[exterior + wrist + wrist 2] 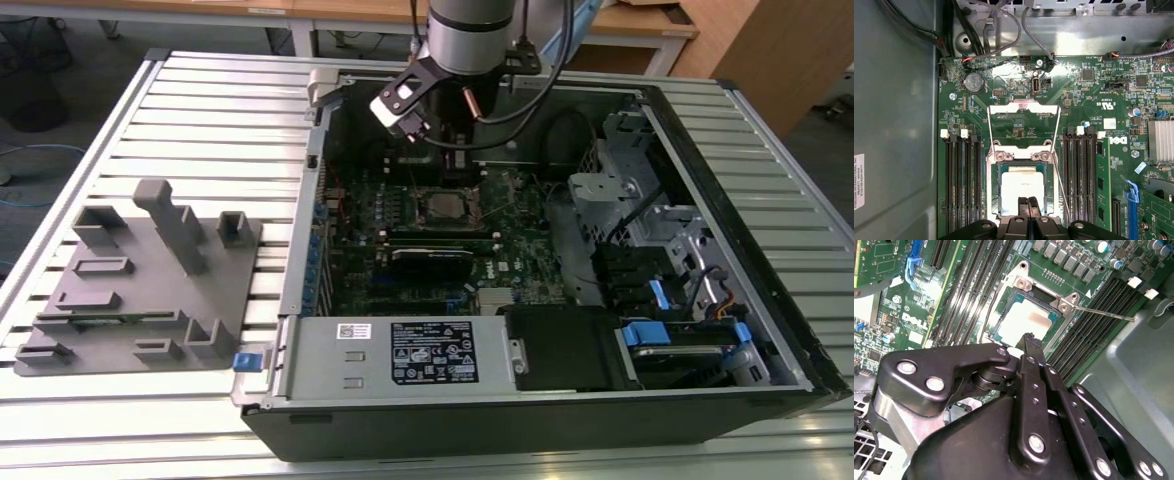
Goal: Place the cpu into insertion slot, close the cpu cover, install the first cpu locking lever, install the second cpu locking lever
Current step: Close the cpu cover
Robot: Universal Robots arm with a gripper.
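Gripper [1028, 201] closed, its two black fingertips pressed together with nothing between them, hanging over the near edge of the cpu [1019, 186].

From where I stand I cannot tell whether the tips touch the chip. The cpu lies flat in the insertion slot [995, 197], silvery top up, with the slot's dark frame showing around it. Past the chip the cpu cover [1024, 106] is swung open off the socket, and green board shows through its cut-out. A thin wire lever [1104, 313] juts out free beside the socket. Long black memory slots [959, 185] run along both sides. The motherboard [1094, 100] sits in an open computer case [534, 425] on a ribbed metal table [200, 100]. A grey fixture block [147, 290] lies at the exterior view's left of the case.
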